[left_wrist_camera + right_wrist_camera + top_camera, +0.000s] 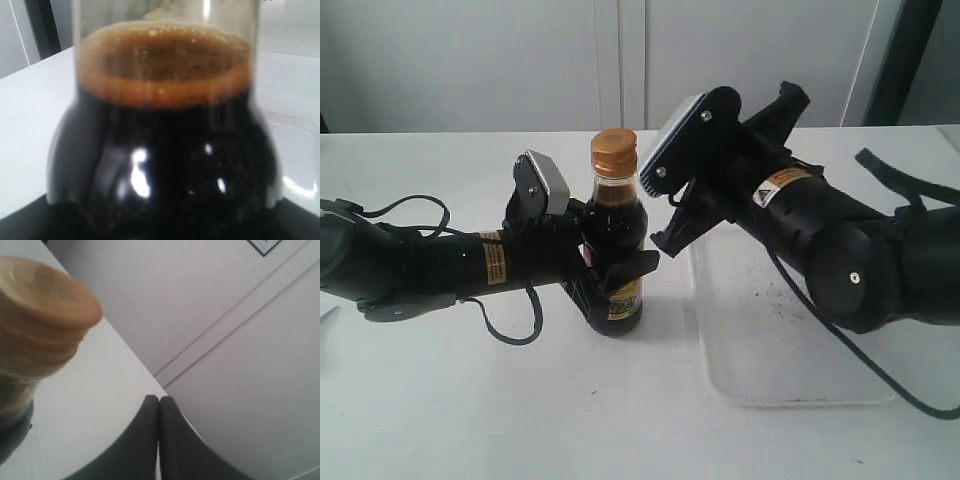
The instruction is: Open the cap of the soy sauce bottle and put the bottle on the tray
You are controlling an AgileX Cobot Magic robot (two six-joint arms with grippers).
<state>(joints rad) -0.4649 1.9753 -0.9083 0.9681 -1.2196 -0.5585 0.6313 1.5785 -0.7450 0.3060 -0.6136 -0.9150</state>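
Gripping the small clear glass soy sauce bottle (616,255) around its dark lower body, your left gripper (610,280) has its black fingers (632,265) clamped on the yellow-and-red label. The bottle stands upright on the white bench (470,400), just beside the near left edge of the flat white rectangular plastic tray (790,340), not on it. The copper-orange ribbed plastic cap (614,152) sits on the neck. In your left wrist view the bottle (160,150) fills the picture: dark liquid, a brown foam ring at the shoulder, the tray's rim (300,150) showing pale behind it.

Your right gripper (670,238) hangs over the tray's far left corner, close to the bottle's shoulder but not touching it. Its fingers (155,440) are pressed together, tip to tip, with nothing between them. From that wrist camera the cap (42,315) looms blurred and large, apart from the fingertips. Small dark specks mark the tray's surface near the right arm.
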